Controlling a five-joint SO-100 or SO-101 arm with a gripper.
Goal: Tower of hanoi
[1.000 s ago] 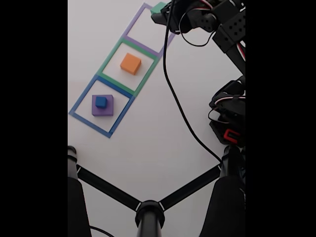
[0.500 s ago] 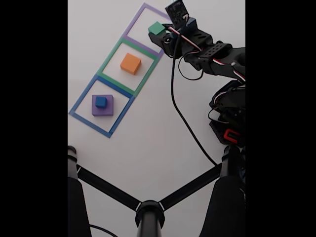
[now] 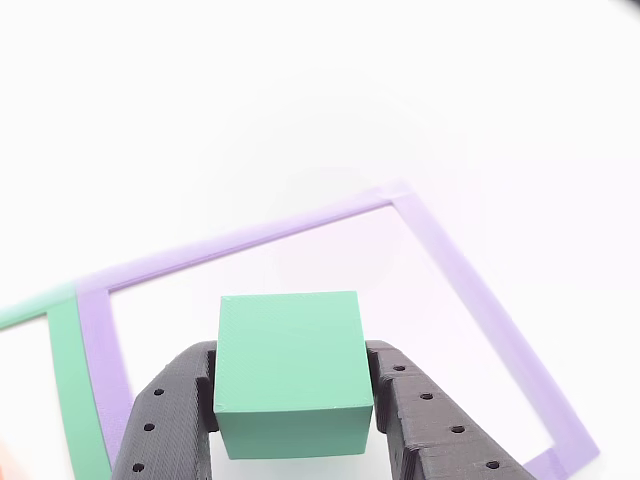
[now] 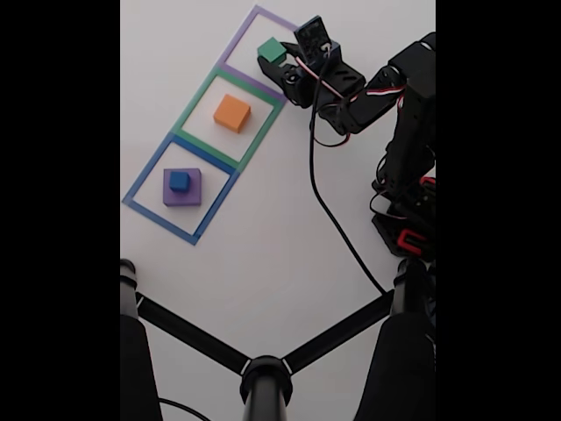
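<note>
Fixed view: green block (image 4: 271, 50) in jaws over purple outline (image 4: 254, 19).

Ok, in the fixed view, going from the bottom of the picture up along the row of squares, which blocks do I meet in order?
Purple block with the blue block on it → orange block → green block, held between the fingers.

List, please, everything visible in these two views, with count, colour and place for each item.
green block: 1, green, between the jaws over the purple outline
orange block: 1, orange, inside the green outline
purple block: 1, purple, inside the blue outline
blue block: 1, blue, on top of the purple block
square outlines: 3, purple, green, blue, in a diagonal row on the white table
black stand: 1, bottom of fixed view
cable: 1, black, across the table
gripper: 1, black, holding the green block
</note>
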